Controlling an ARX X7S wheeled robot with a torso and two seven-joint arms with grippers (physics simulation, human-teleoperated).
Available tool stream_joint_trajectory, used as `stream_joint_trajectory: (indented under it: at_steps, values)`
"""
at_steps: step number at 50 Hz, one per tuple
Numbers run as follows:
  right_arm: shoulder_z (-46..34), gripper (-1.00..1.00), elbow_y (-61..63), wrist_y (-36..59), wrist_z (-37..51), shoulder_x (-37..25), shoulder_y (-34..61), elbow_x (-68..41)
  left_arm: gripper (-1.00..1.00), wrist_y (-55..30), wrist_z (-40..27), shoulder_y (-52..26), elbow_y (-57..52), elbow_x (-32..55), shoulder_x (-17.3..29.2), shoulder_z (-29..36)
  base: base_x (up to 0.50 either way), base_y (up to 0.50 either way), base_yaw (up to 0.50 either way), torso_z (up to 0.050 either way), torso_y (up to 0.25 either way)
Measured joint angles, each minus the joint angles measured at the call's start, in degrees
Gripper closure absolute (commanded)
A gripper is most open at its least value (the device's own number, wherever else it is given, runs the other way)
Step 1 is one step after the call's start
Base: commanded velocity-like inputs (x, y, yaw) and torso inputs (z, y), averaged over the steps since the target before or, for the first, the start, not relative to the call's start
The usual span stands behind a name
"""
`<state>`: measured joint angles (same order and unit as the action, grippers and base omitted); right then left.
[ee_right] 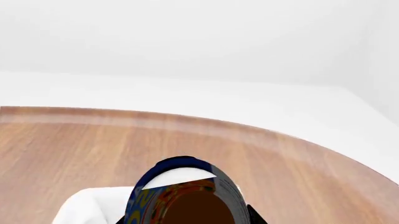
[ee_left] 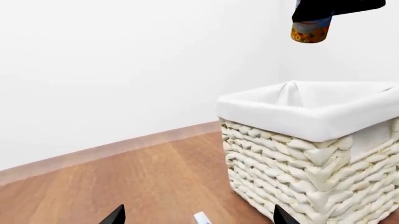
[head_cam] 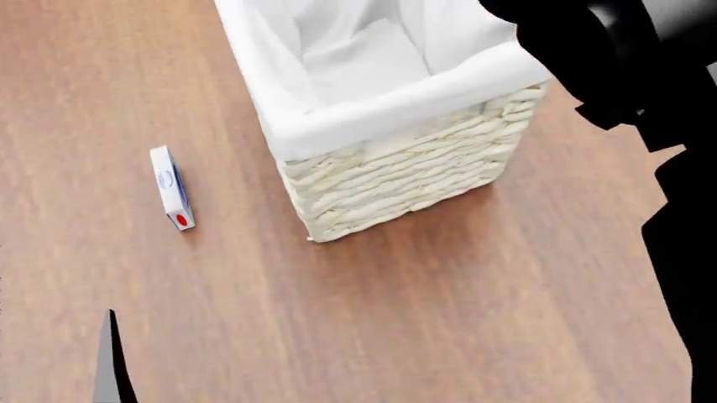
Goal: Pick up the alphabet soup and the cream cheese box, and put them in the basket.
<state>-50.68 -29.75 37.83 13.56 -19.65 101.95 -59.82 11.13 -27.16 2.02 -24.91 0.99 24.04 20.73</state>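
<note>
The alphabet soup (ee_right: 184, 196) is a blue-labelled can clamped in my right gripper (ee_right: 187, 219), its end showing at the bottom middle of that view. In the left wrist view the can (ee_left: 309, 31) hangs from the right gripper (ee_left: 337, 9) high above the basket (ee_left: 299, 112). The basket (head_cam: 370, 113) is a cream wicker one with a white liner and looks empty. The cream cheese box (head_cam: 171, 188) lies on the wood left of the basket, apart from it. My left gripper (ee_left: 198, 210) is open, low over the wood, with the box (ee_left: 203, 218) ahead of its fingertips.
The wooden surface (head_cam: 448, 319) runs to a white wall (ee_left: 124, 70) behind the basket. My right arm (head_cam: 627, 75) reaches over the basket's right corner and hides the can in the head view. A sliver of my left arm (head_cam: 109, 361) shows at the bottom left.
</note>
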Motion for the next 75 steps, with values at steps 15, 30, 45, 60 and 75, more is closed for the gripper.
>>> stream_joint_trajectory:
  at_steps: [15, 30, 45, 60, 75]
  values:
    - [-1.4, 1.0, 0.8, -0.6, -0.2, -0.2, -2.4, 0.9, -1.0, 0.1, -0.2, 0.0, 0.3, 0.1, 0.1, 0.1, 0.0, 0.0, 0.0, 0.0, 0.001]
    - [-2.2, 1.0, 3.3, -0.6, 0.4, -1.1, -4.7, 1.1, -1.0, 0.1, -0.5, 0.2, 0.2, -0.1, 0.4, 0.2, 0.0, 0.0, 0.0, 0.0, 0.001]
    - [-3.3, 1.0, 5.5, -0.5, 0.5, -1.4, -6.4, 1.6, -1.0, 0.3, -0.8, 0.4, 0.1, -0.1, 0.6, 0.3, 0.0, 0.0, 0.0, 0.0, 0.001]
    - [-4.2, 1.0, 6.7, -0.8, 0.5, -0.9, -7.4, 2.1, -1.0, 0.8, -1.2, 0.8, 0.4, -0.1, 0.9, 0.2, 0.0, 0.0, 0.0, 0.001, 0.001]
    - [-4.7, 1.0, 7.3, -0.9, 0.7, -0.7, -8.2, 2.3, -1.0, 0.8, -1.6, 1.1, 0.1, 0.0, 1.2, 0.1, 0.0, 0.0, 0.0, 0.0, 0.001]
